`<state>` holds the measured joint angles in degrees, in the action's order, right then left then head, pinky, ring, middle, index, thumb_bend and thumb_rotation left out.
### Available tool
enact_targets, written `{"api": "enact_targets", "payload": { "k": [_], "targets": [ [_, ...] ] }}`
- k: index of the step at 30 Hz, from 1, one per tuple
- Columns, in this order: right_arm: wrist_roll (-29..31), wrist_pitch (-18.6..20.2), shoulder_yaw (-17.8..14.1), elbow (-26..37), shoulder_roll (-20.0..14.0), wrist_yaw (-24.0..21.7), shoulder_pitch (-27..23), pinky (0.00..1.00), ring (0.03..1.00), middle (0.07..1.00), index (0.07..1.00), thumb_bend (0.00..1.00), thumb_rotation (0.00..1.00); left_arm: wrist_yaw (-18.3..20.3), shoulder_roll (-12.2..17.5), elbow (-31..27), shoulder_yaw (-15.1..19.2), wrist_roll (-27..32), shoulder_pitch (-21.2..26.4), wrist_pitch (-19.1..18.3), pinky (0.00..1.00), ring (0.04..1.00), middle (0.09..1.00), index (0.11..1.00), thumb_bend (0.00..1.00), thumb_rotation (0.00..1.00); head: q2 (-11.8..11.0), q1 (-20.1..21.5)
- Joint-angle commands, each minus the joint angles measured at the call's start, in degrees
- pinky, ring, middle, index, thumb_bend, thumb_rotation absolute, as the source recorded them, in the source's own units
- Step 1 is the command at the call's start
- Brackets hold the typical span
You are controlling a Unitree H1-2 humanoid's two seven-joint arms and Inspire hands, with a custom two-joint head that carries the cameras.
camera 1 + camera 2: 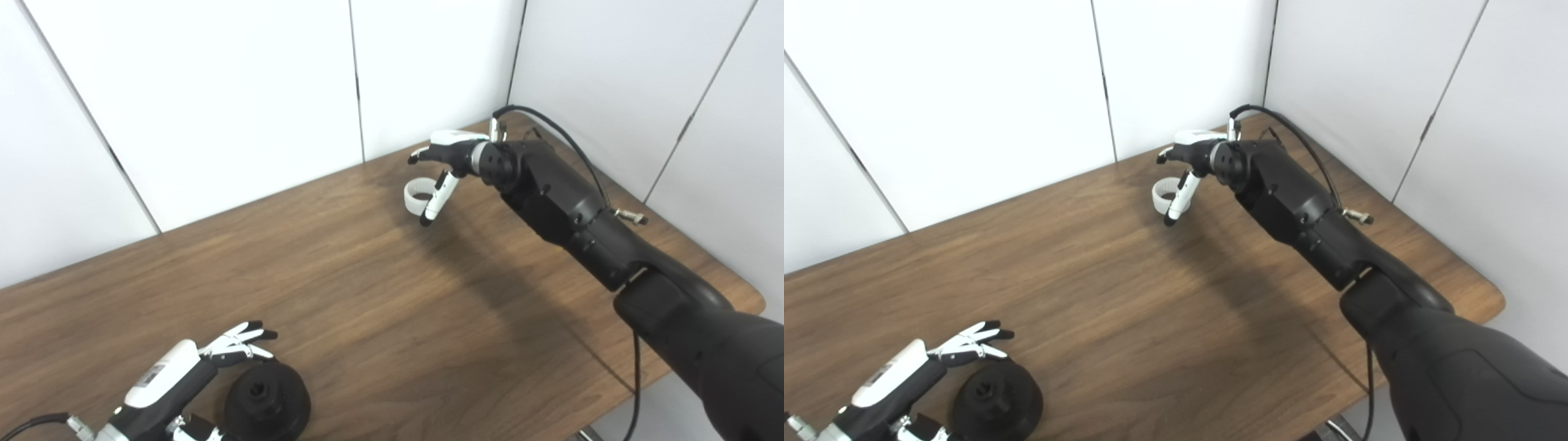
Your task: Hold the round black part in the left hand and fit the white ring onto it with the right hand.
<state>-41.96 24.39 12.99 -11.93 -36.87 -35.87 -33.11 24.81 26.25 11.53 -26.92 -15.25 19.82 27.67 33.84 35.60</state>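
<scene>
Your right hand [450,160] is stretched out to the far side of the wooden table [380,294], close to the corner where the white wall panels [202,92] meet. Its fingers are spread and curled downward, and they grasp nothing. One finger [436,200] hangs down just in front of the white ring [418,195], which lies on the tabletop directly below the palm. You cannot tell from either view whether that fingertip touches the ring or only overlaps it in the picture. A black cable [551,131] loops over the wrist behind the hand.

Your left hand [177,373] is low at the near edge, well apart from the right one. Its fingers [242,340] are extended and apart, pointing away from you, and they hold the round black part with the thumb. The round black part [267,401] sits flat on the table just beside this palm, to its right, with its central hub facing up. The fingertips reach past the part's far rim and one of them touches it. The ring and the black part are well apart, at opposite ends of the table.
</scene>
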Motion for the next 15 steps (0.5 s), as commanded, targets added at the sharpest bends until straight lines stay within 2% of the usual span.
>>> {"api": "enact_targets", "payload": {
  "k": [1,15],
  "targets": [
    [0.2,-0.7,0.1,0.1,-0.9,1.6,-3.7,1.00,0.973,0.955,0.923,0.99,0.32,3.5,2.3,2.2,-0.9,-2.2,-1.6,-2.0,0.80,0.970,0.900,0.492,0.52,0.07,0.0,-0.1],
    [2.4,-1.9,1.2,-5.0,0.4,7.1,-3.6,0.99,0.936,0.928,0.868,0.93,0.26,3.8,2.6,1.2,-0.8,-2.0,-2.0,-2.5,0.81,0.971,0.902,0.492,0.52,0.07,0.5,-0.7]
  ]
}}
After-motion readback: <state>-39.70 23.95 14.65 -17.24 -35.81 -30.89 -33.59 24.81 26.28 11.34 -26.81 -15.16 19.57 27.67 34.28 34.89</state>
